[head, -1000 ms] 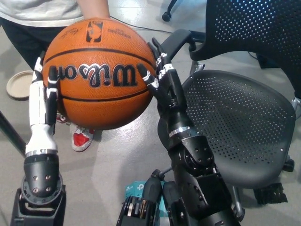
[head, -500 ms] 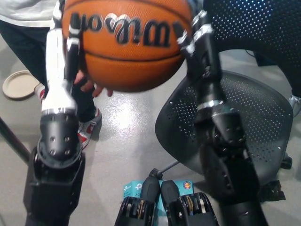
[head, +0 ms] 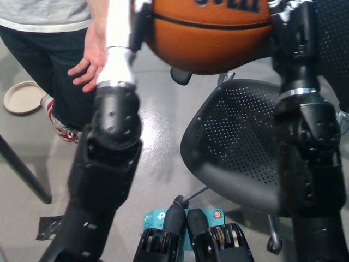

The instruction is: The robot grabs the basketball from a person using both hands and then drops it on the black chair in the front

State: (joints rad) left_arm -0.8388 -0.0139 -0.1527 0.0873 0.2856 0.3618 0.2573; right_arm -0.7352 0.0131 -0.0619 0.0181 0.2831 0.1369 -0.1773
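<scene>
The orange basketball [head: 210,34] is high at the top of the head view, partly cut off by the frame. It is pressed between my white left hand [head: 128,22] on its left side and my black right hand [head: 289,24] on its right side. The ball hangs above the back left part of the black chair [head: 240,147], whose perforated seat lies below and to the right. The person's hand [head: 90,57] is off the ball, lowered beside their dark trousers at the upper left.
A person in a grey shirt [head: 46,13] stands at the upper left, with a red and white shoe [head: 60,128] on the floor. A round beige plate [head: 22,95] lies at the far left. A teal box [head: 158,221] sits near the bottom.
Both arms have lifted the ball up and to the right, from in front of the person to above the chair. The person's hand has let go and dropped away.
</scene>
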